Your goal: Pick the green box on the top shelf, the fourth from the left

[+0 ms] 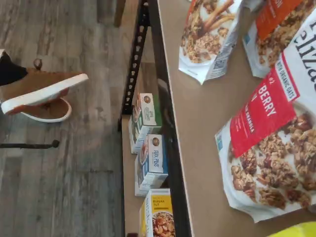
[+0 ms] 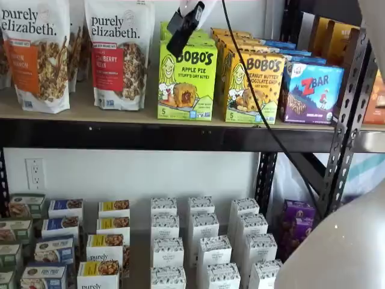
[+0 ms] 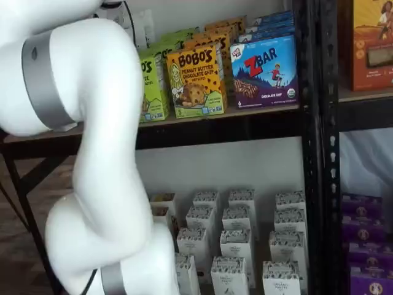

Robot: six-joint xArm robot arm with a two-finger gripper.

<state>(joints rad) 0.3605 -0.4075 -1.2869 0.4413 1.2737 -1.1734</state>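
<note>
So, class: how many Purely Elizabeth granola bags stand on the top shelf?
2 clearly: one at the shelf's far left, the berry bag beside it. More may hide behind.

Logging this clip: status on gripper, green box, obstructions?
Gripper above green box, open, empty. Box upright on top shelf, untouched. Nothing in the way.

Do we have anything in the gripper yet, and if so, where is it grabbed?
Nothing is held. The gripper hangs in front of the top edge of the green box, which stands on the top shelf ungrasped.
</note>
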